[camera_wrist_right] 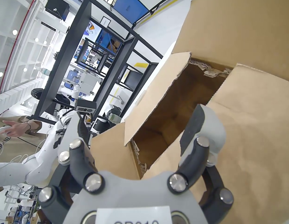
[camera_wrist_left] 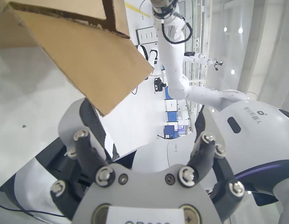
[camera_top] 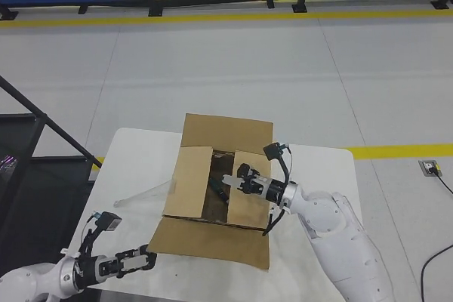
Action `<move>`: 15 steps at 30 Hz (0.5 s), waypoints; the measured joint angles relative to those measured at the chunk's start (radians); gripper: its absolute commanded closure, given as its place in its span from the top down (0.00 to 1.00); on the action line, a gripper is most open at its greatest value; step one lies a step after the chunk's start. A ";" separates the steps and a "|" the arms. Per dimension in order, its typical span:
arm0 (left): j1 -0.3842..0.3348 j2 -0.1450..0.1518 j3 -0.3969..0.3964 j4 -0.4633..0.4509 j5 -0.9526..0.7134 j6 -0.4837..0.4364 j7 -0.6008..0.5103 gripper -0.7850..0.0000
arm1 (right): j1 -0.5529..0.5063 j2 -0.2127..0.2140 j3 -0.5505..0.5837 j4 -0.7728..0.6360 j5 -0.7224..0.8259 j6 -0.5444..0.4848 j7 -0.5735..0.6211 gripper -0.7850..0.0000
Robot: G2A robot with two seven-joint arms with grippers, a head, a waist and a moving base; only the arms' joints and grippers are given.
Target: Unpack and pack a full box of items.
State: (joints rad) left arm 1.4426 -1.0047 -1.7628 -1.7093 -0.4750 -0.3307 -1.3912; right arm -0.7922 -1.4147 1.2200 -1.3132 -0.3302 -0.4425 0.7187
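While the right gripper [camera_top: 230, 182] gapes over the box [camera_top: 190, 181], the left gripper [camera_top: 149, 260] gapes beside it.

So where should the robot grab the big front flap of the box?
At its free corner: the front flap is thin and sticks out above the table, so the open left gripper can pinch it from the side.
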 measured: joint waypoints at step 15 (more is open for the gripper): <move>-0.104 -0.010 0.125 -0.042 0.024 0.049 0.280 1.00 | -0.118 0.002 0.094 -0.099 -0.117 0.189 -0.491 1.00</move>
State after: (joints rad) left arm 1.3387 -1.0149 -1.6382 -1.7510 -0.4506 -0.2820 -1.1111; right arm -0.9099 -1.4126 1.3137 -1.4120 -0.4471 -0.2530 0.2273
